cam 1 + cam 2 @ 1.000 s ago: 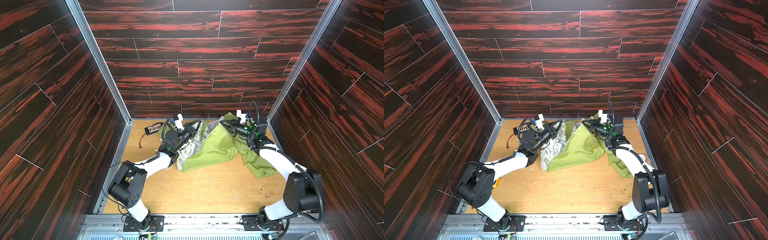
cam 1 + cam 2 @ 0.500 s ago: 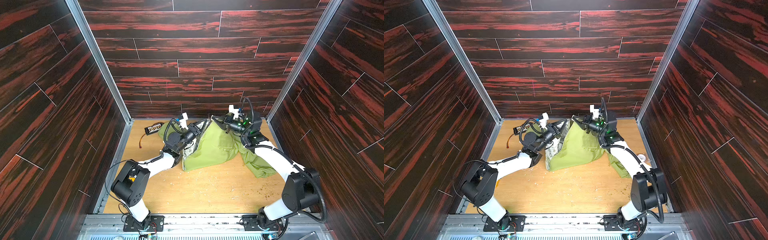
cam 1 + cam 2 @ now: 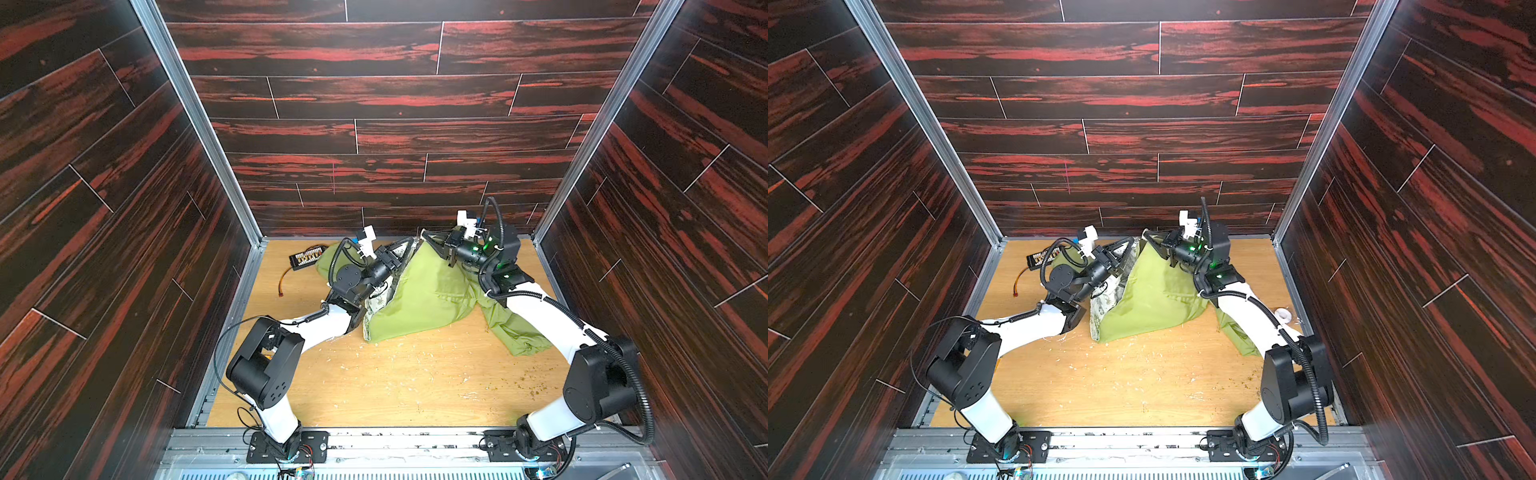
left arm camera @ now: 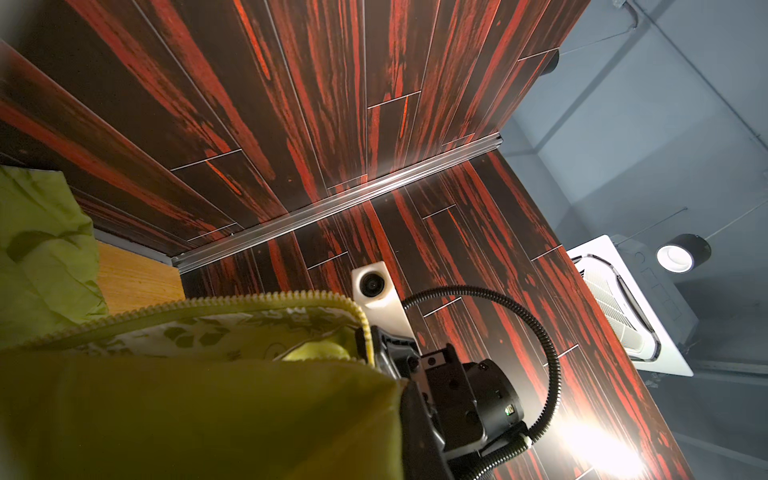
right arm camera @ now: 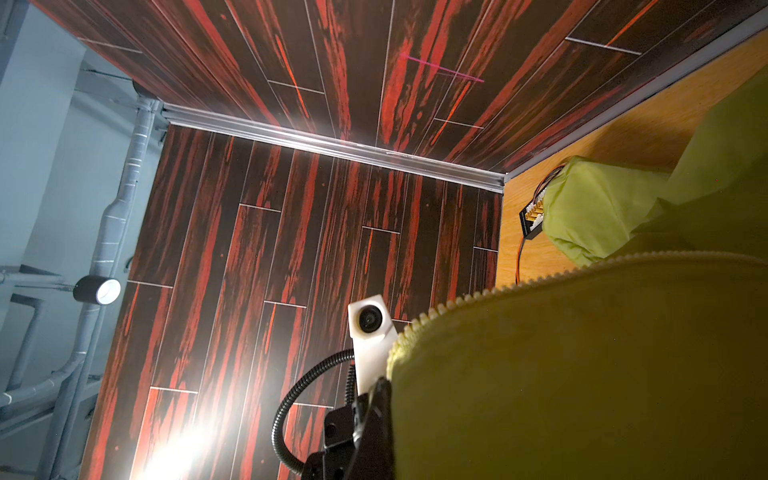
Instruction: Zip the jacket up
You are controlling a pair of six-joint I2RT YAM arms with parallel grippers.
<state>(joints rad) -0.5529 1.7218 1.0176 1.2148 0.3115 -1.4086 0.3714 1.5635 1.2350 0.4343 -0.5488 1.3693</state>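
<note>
The olive-green jacket hangs like a tent at the back of the table, and a sleeve trails to the right. My left gripper is shut on one front edge, where the pale printed lining shows. My right gripper is shut on the other front edge, close beside the left. In the left wrist view the zipper teeth run along the lifted edge to the right gripper. In the right wrist view the zipper teeth lead to the left gripper. Cloth hides each gripper's own jaws.
A black connector board with orange wires lies at the back left, partly under the jacket. A white roll sits by the right arm. Dark wood-pattern walls enclose the table on three sides. Pale scraps litter the wood.
Both grippers have come together toward the back middle, the right one moving left, drawing the two front edges of the jacket up and close to each other.
</note>
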